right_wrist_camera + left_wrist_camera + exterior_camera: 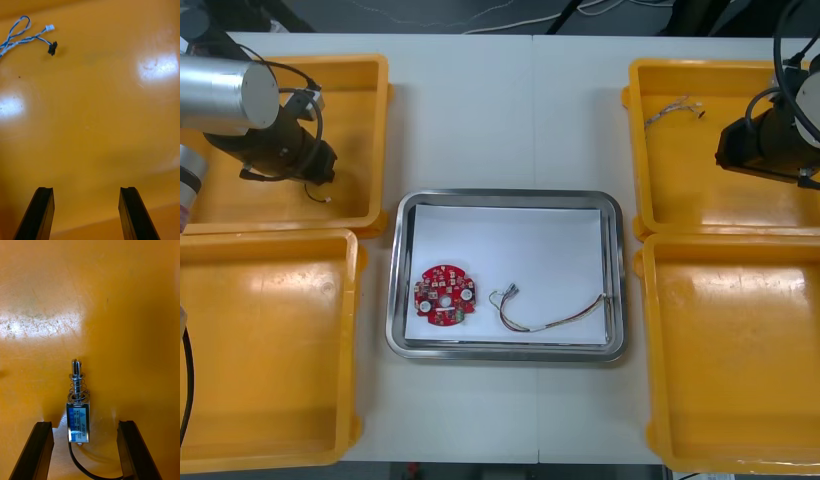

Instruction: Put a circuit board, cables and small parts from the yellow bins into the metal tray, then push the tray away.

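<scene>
**Operator:** Where was the part?

**Spotter:** Your left gripper point(85, 424) hung low in the far left yellow bin point(350, 110) with its black fingers spread wide. The small metal part point(78, 410) lay on the bin floor between them, touching neither.

**Operator:** How did it look?

**Spotter:** It had a boxy body with a blue label. A shiny pin and coiled spring rose from one end, and a black lead point(72, 455) trailed from the other, back toward your wrist.

**Operator:** And how would it have handled?

**Spotter:** I judged it stiff and rather dense for its bulk, with smooth metal sides that could slip. The flat flanks of the body were the place for you to close on. The pin and spring looked round and springy, a poor hold, and the lead would have dragged behind.

**Operator:** The other arm?

**Spotter:** Your right gripper point(86, 189) hung wide open over the far right yellow bin point(680, 180), well apart from the blue and white cable point(22, 35) there. The metal tray point(402, 270) on the desk point(510, 120) already held a red circuit board point(445, 295) and a thin cable point(555, 318).
</scene>
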{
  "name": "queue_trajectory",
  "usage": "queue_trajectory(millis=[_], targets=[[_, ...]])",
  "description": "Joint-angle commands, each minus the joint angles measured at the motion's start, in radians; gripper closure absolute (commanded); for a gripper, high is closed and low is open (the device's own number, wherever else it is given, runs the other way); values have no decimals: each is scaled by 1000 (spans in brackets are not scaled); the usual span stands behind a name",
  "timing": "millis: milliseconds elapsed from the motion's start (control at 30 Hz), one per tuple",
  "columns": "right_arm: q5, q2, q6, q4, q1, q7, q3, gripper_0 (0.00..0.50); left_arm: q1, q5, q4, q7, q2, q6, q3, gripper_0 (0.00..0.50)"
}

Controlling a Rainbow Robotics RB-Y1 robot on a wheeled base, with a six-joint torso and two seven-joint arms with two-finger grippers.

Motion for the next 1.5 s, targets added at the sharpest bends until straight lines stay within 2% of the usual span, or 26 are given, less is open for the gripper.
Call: queue_trajectory(millis=[33,200,467,767,967,1100,1433,1467,1500], targets=[[20,4,-75,68,-103,27,60,0,8,-11,-10,-1,-15,-10,20,0],[30,34,-159,155,-152,24,63,0,3,-9,-8,12,-15,-12,21,0],[88,69,-307,226,-191,19,63,0,-30,-1,36,19,-19,-13,26,0],[85,72,-477,310,-204,34,66,0,-56,9,69,21,-19,-13,31,0],[132,72,-589,361,-206,47,69,0,-79,22,93,21,-19,-15,46,0],[135,72,-664,407,-207,50,73,0,-87,22,99,24,-19,-15,51,0],[185,100,-785,519,-237,48,83,0,-129,11,135,27,-28,-13,64,0],[195,107,-808,540,-243,50,83,0,-133,11,135,30,-28,-13,64,11],[198,109,-816,548,-246,48,83,0,-135,11,135,30,-28,-13,64,48]])
